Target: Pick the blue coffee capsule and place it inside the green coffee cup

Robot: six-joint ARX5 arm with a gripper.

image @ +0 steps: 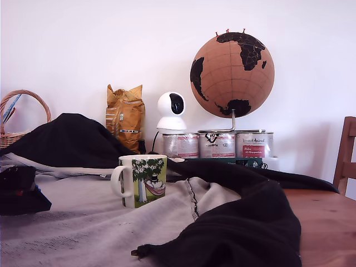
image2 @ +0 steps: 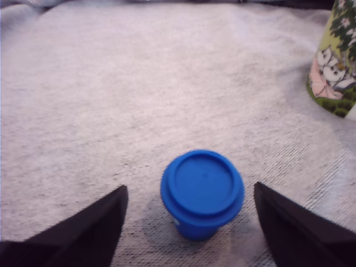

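The blue coffee capsule (image2: 202,192) stands upright on the grey cloth (image2: 139,83), its wider rim on top. In the wrist view my gripper (image2: 189,188) is open, with one dark fingertip (image2: 105,214) on each side of the capsule and clear gaps between. The green coffee cup (image: 142,179), a white mug with a green tree and hammock print, stands upright on the cloth with its handle toward the exterior view's left. An edge of its print also shows in the wrist view, cup (image2: 334,67). The capsule is out of sight in the exterior view. A dark shape (image: 16,192) at that view's left edge may be my arm.
A black garment (image: 245,222) lies bunched across the front right and behind the cup. At the back stand three tin cans (image: 217,144), a cork globe (image: 232,67), a white camera (image: 171,111), an orange bag (image: 125,117) and a wicker basket (image: 16,114). A wooden chair (image: 346,156) is at the right.
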